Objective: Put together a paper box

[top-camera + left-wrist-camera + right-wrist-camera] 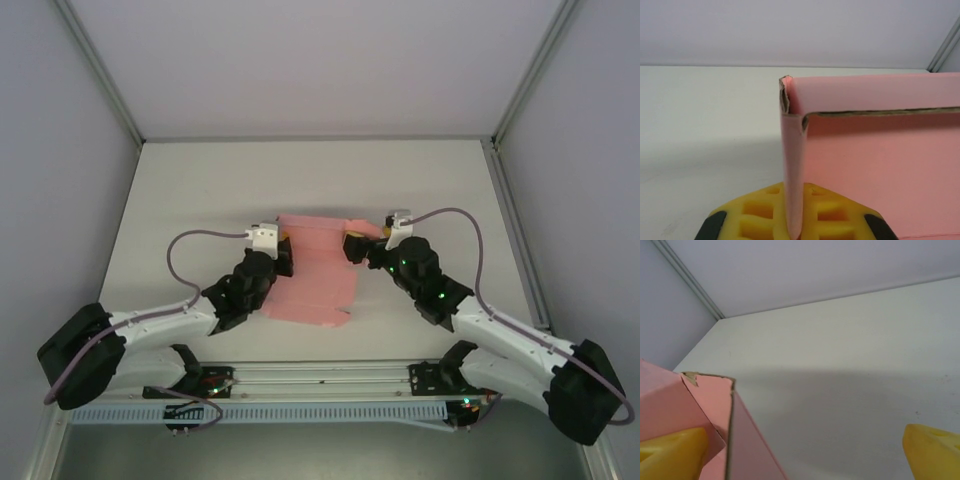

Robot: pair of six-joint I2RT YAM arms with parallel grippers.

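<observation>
The paper box (pixel 315 268) is a pink die-cut card lying partly folded in the middle of the table, between my two grippers. My left gripper (pixel 284 250) holds its left edge: in the left wrist view the yellow fingers (pixel 755 215) are shut on an upright side flap (pixel 792 165), with a long panel (pixel 880 165) running off to the right. My right gripper (pixel 353 246) is at the card's right end and stands open. Its left finger (pixel 670 455) lies against a raised pink corner flap (pixel 710 400), and its right finger (pixel 935 450) is far from the card.
The white table (pixel 200 190) is walled by grey panels and metal frame posts (pixel 520 80). Bare tabletop stretches behind the card and to both sides. A rail with cables (pixel 300 385) runs along the near edge between the arm bases.
</observation>
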